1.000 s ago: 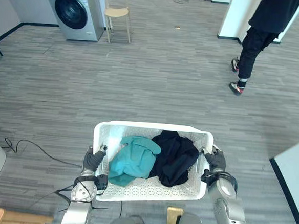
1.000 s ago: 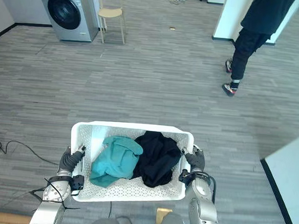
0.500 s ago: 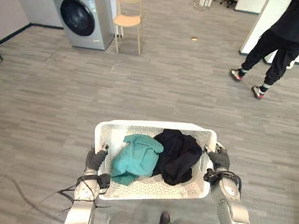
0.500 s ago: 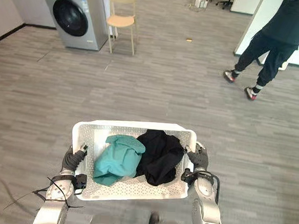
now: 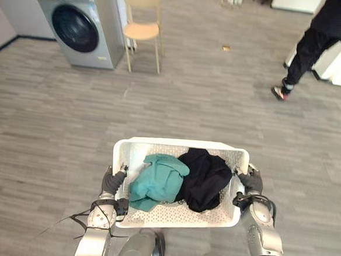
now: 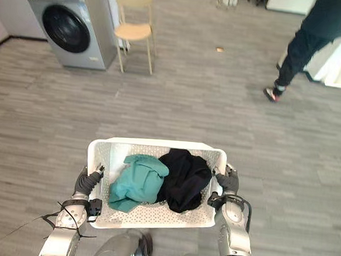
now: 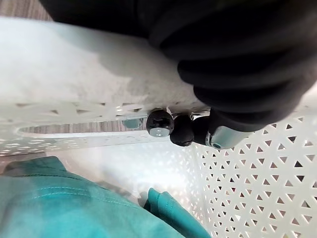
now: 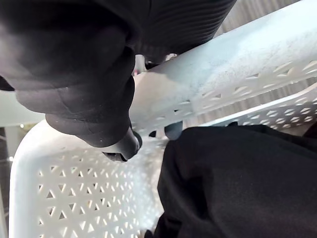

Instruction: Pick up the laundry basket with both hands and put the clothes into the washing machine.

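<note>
The white laundry basket [image 5: 176, 216] is matt perforated plastic, holding soft teal cloth [image 5: 157, 182] and black cloth [image 5: 205, 177].

- My head's two eyes look down from above, sharing the basket [image 5: 181, 144] and the washer [image 5: 78, 25] ahead.
- My wrist cameras sit tight against the basket's side rims, facing inward.

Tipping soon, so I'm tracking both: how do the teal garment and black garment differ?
The teal garment fills the left half of the basket, by the left hand; the black garment fills the right half, by the right hand. Teal is bright, black dark. Both lie crumpled, touching.
</note>
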`<state>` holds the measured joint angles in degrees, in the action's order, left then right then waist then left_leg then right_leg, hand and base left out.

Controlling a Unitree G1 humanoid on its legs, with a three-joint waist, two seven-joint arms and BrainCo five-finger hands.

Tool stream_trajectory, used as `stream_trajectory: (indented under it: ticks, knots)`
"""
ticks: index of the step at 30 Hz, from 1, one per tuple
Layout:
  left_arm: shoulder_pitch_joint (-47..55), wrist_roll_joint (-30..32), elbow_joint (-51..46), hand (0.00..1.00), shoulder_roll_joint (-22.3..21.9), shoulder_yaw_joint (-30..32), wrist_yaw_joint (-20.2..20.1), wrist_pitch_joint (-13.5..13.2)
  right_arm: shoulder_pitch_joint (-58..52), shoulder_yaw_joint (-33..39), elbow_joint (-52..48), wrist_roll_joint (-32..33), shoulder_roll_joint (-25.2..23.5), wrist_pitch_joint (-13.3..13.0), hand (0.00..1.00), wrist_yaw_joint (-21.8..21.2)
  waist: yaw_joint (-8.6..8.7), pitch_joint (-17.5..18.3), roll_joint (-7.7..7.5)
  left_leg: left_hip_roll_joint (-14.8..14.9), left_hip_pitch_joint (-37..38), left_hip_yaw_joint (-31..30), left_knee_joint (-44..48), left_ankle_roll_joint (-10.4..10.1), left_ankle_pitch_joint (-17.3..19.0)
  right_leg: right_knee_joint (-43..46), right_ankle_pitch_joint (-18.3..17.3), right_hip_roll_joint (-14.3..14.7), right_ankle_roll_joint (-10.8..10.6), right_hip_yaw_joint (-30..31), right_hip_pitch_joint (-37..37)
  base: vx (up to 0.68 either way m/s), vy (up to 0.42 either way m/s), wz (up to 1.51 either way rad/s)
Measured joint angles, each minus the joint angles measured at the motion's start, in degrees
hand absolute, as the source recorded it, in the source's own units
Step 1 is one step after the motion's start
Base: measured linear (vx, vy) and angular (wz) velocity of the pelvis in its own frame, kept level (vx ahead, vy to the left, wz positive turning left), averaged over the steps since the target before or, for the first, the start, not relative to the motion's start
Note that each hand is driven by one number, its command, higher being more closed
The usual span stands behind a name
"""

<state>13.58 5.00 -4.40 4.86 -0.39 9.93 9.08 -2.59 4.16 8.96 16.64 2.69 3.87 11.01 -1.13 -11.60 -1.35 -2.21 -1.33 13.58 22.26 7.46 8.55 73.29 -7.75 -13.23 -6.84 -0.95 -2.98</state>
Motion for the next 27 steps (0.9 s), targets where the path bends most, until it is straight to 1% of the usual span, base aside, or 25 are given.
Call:
stream_trajectory:
  ticks: [1, 2, 3, 4, 5, 6, 7, 8, 9, 10, 11, 12, 13, 14, 15, 16, 17, 18, 19, 22, 23, 24, 25, 26, 27]
  knots:
    - [-0.2, 0.3, -0.2, 1.00, 0.4, 0.1, 0.0, 0.0, -0.2, -0.2, -0.4, -0.3, -0.2, -0.6, 1.00, 0.0, 0.44, 0.2, 1.57, 0.2, 5.7, -2.1, -4.8, -0.5, 0.2, -1.9, -1.5, 1.2, 1.4, -3.3, -3.9, 0.41, 0.111, 0.22]
    - [-0.3, 0.3, -0.3, 1.00, 0.5, 0.0, 0.1, -0.1, -0.2, -0.3, -0.5, -0.3, -0.2, -0.7, 1.00, 0.0, 0.47, 0.4, 1.78, 0.2, 6.4, -2.5, -5.8, -1.0, 0.5, -3.0, -1.8, 1.3, 1.5, -3.8, -4.8, 0.50, 0.098, 0.27]
    - [-1.2, 0.3, -0.6, 1.00, 1.2, 0.0, 0.1, -0.4, -0.1, -0.4, -1.4, -0.3, -0.2, -1.4, 1.00, 0.0, 0.45, 0.9, 1.82, 0.2, 8.6, -3.4, -8.9, -2.1, 1.3, -9.0, -3.4, 2.0, 1.7, -5.4, -9.0, 0.45, 0.053, 0.30]
    - [-2.2, 0.1, -0.6, 1.00, 1.9, 0.1, 0.1, -0.5, 0.1, -0.4, -1.5, -0.1, -0.5, -1.8, 1.00, 0.0, 0.58, 1.2, 1.30, 0.1, 9.4, -4.2, -10.3, -3.1, 1.9, -19.1, -4.0, 3.1, 2.1, -6.2, -12.5, 0.43, 0.031, 0.38]
    - [-2.6, 0.1, -0.6, 1.00, 2.3, 0.0, 0.1, -0.5, 0.2, -0.3, -1.5, 0.1, -0.6, -2.0, 1.00, 0.0, 0.68, 1.3, 1.03, 0.1, 9.5, -4.7, -10.6, -3.6, 2.2, -25.1, -3.9, 3.5, 2.1, -6.7, -13.7, 0.41, -0.016, 0.42]
    - [-2.7, -0.1, -0.6, 1.00, 2.6, 0.0, 0.0, -0.5, 0.1, -0.3, -1.5, 0.8, -0.7, -2.1, 1.00, 0.0, 0.98, 1.6, 0.55, 0.2, 10.3, -5.1, -11.3, -4.7, 3.0, -38.0, -2.7, 4.3, 2.0, -6.7, -14.8, 0.44, -0.059, 0.36]
    - [-2.6, -0.5, -0.6, 1.00, 2.6, -0.1, 0.0, -0.5, -0.1, -0.3, -1.5, 1.0, -0.7, -2.1, 1.00, 0.0, 1.07, 1.7, 0.37, 0.2, 11.6, -5.2, -11.4, -5.7, 4.3, -51.0, 0.9, 5.0, 2.7, -5.9, -14.6, 0.46, -0.077, 0.30]
    - [-2.6, -0.6, -0.6, 1.00, 2.7, -0.1, 0.0, -0.5, -0.2, -0.3, -1.5, 1.0, -0.7, -2.1, 1.00, 0.0, 1.19, 1.7, 0.39, 0.2, 12.6, -5.4, -11.3, -6.0, 5.2, -55.6, 2.6, 5.3, 3.1, -5.5, -14.2, 0.51, -0.115, 0.28]
    - [-2.3, -0.6, -0.6, 1.00, 2.6, -0.1, 0.0, -0.5, -0.6, -0.5, -1.5, 1.0, -0.7, -2.1, 1.00, 0.0, 1.53, 1.7, 0.23, 0.2, 14.6, -5.9, -11.0, -6.6, 7.7, -59.8, 6.2, 5.6, 3.7, -5.3, -13.8, 0.53, -0.158, 0.30]
    - [-1.6, -0.6, -0.6, 1.00, 2.6, -0.1, 0.1, -0.5, -1.6, -1.0, -1.9, 0.8, -0.7, -2.1, 1.00, 0.0, 1.84, 2.4, 0.03, 0.8, 17.2, -6.2, -10.7, -7.9, 10.7, -57.3, 8.7, 5.2, 6.0, -5.6, -13.7, 0.68, -0.253, 0.35]
    - [-0.9, -0.6, -0.6, 1.00, 1.9, -0.2, 0.1, -0.5, -2.5, -1.3, -2.5, 0.8, -0.6, -2.0, 1.00, 0.1, 1.95, 3.0, 1.13, 2.3, 18.7, -5.9, -10.8, -9.1, 12.2, -54.6, 10.2, 5.8, 6.7, -6.4, -13.6, 0.63, -0.239, 0.35]
    - [0.6, -0.5, -1.1, 1.00, 0.9, -0.1, 0.1, -0.5, -3.7, -1.8, -3.5, 0.3, -0.5, -1.9, 1.00, 0.4, 1.96, 3.7, 1.95, 3.9, 19.4, -6.2, -6.1, -10.5, 13.0, -51.0, 9.6, 6.3, 6.6, -7.8, -13.3, 0.66, -0.314, 0.31]
    - [1.9, -0.5, -1.5, 1.00, -0.4, -0.1, 0.6, -0.5, -4.6, -2.4, -5.2, -0.8, 0.2, -1.7, 1.00, 0.5, 2.43, 4.2, 2.87, 7.5, 12.6, -6.2, 10.5, -10.7, 12.0, -48.7, 6.1, 7.7, 7.1, -9.0, -12.5, 0.64, -0.332, 0.23]
    - [2.4, -0.6, -2.3, 1.00, -1.7, 0.0, 0.7, -0.5, -5.6, -2.5, -8.9, -1.6, 1.6, -1.1, 1.00, 0.7, 1.70, 4.8, 4.21, 11.7, 3.8, -6.1, 27.8, -8.5, 5.0, -48.7, 4.5, 9.6, 8.8, -9.8, -11.1, 0.59, -0.344, -0.01]
    - [2.6, -0.9, -2.8, 1.00, -2.4, 0.0, 0.7, -0.5, -5.8, -2.7, -10.6, -1.7, 2.2, -1.1, 1.00, 0.8, 0.92, 4.8, 4.63, 13.7, 0.2, -5.9, 35.1, -7.8, 1.6, -48.8, 3.7, 10.7, 9.4, -9.7, -10.4, 0.56, -0.292, -0.38]
    - [3.1, -1.1, -3.5, 1.00, -3.0, 0.0, 1.0, -1.0, -5.8, -2.8, -12.1, -2.1, 2.6, -1.1, 1.00, 1.2, 0.00, 4.7, 4.76, 16.7, -4.6, -5.9, 44.6, -8.1, 1.4, -50.1, 2.9, 12.6, 10.4, -9.2, -7.9, 0.64, -0.268, -0.55]
    - [3.1, -1.6, -3.5, 1.00, -3.0, 0.0, 1.4, -1.1, -5.8, -2.9, -12.5, -2.4, 2.6, -1.1, 1.00, 1.2, 0.01, 4.3, 4.17, 18.2, -7.8, -6.4, 48.7, -8.1, 1.7, -52.6, 2.6, 13.3, 10.8, -8.8, -3.9, 0.63, -0.240, -0.51]
    - [3.1, -1.7, -3.5, 1.00, -2.9, 0.0, 1.4, -1.2, -5.8, -3.0, -12.6, -2.7, 2.5, -1.2, 1.00, 1.2, 0.04, 4.3, 3.49, 18.4, -9.1, -6.3, 48.4, -8.1, 1.7, -54.8, 2.6, 13.1, 10.8, -8.2, -1.0, 0.51, -0.159, -0.30]
    - [3.1, -1.7, -3.5, 1.00, -2.9, 0.0, 1.3, -1.4, -5.8, -3.0, -12.7, -2.8, 2.5, -1.3, 1.00, 1.2, 0.17, 4.3, 3.11, 18.4, -9.6, -6.0, 47.1, -8.1, 1.7, -56.0, 2.6, 12.8, 10.8, -7.8, 0.5, 0.37, -0.067, -0.37]
    - [3.1, -2.0, -3.5, 1.00, -3.1, -0.1, 1.3, -2.1, -5.8, -3.0, -12.8, -2.7, 2.8, -1.9, 1.00, 1.2, 0.17, 4.5, 3.08, 18.1, -10.1, -4.8, 26.9, -8.1, 1.7, -59.8, 2.6, 11.8, 10.8, -5.8, 4.7, 0.39, 0.025, -0.55]
    - [3.0, -2.0, -3.5, 1.00, -3.3, -0.1, 1.3, -2.1, -5.9, -3.0, -12.8, -2.7, 3.1, -2.1, 1.00, 1.3, 0.25, 5.0, 3.88, 16.8, -8.1, -4.9, 11.0, -8.9, 1.1, -60.7, 2.4, 11.3, 10.5, -5.2, 5.3, 0.28, 0.132, -0.41]
    - [3.0, -2.0, -3.5, 1.00, -3.5, -0.2, 1.4, -2.1, -5.9, -3.0, -12.7, -2.7, 3.3, -2.3, 1.00, 1.3, 0.27, 5.0, 4.02, 15.8, -7.1, -5.0, 4.8, -9.9, -0.1, -60.7, 2.1, 11.0, 9.8, -5.1, 5.4, 0.31, 0.189, -0.47]
    - [3.0, -2.0, -3.4, 1.00, -3.7, -0.9, 1.7, -2.1, -6.3, -2.9, -12.8, -2.7, 4.0, -2.4, 1.00, 1.3, 0.20, 5.7, 5.23, 15.2, -5.3, -5.3, -4.2, -11.2, -5.7, -61.0, 1.3, 11.2, 8.1, -4.5, 6.0, 0.19, 0.155, -0.32]
    - [3.1, -2.0, -3.3, 1.00, -3.8, -1.4, 1.8, -2.1, -6.7, -2.7, -12.8, -2.6, 4.3, -2.5, 1.00, 1.3, 0.18, 6.1, 5.97, 15.3, -4.7, -5.5, -6.5, -11.7, -10.3, -61.3, 0.7, 11.8, 7.1, -4.1, 6.5, 0.25, 0.245, -0.24]
    - [3.0, -2.0, -2.5, 1.00, -3.4, -1.7, 1.7, -2.1, -7.4, -2.4, -12.6, -2.7, 3.5, -2.4, 1.00, 1.4, 0.55, 6.8, 6.12, 15.0, -2.8, -5.3, -8.5, -13.5, -7.8, -61.5, 0.2, 11.6, 6.2, -3.8, 7.7, 0.24, 0.261, -0.04]
